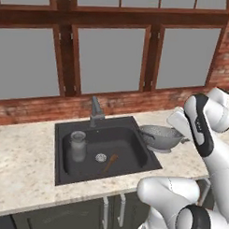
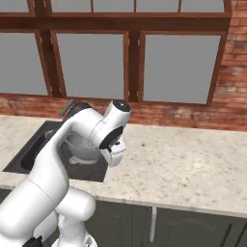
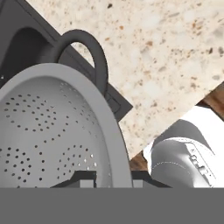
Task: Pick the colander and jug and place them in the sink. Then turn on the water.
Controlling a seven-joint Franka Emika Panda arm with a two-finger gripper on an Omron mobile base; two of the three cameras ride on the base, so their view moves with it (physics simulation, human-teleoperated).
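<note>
The two-finger gripper (image 3: 111, 178) is clamped on the rim of the round silvery-grey perforated metal colander (image 3: 52, 131), at the bottom of the hand view; in the left base view the colander (image 1: 160, 137) sits right of centre, over the right edge of the dark grey rectangular sink (image 1: 105, 174); the dull grey cylindrical jug (image 1: 78, 145) stands upright in the basin's left part, left of centre; a slim grey faucet (image 1: 96, 111) rises behind the basin.

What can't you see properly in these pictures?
- Gripper: in the hand view the colander rim covers its fingertips; they are shut on it.
- Colander: right base view, partly behind the arm.
- Sink: right base view, mostly behind the arm.
- Brown thing in the sink: left base view, too small to name.
</note>
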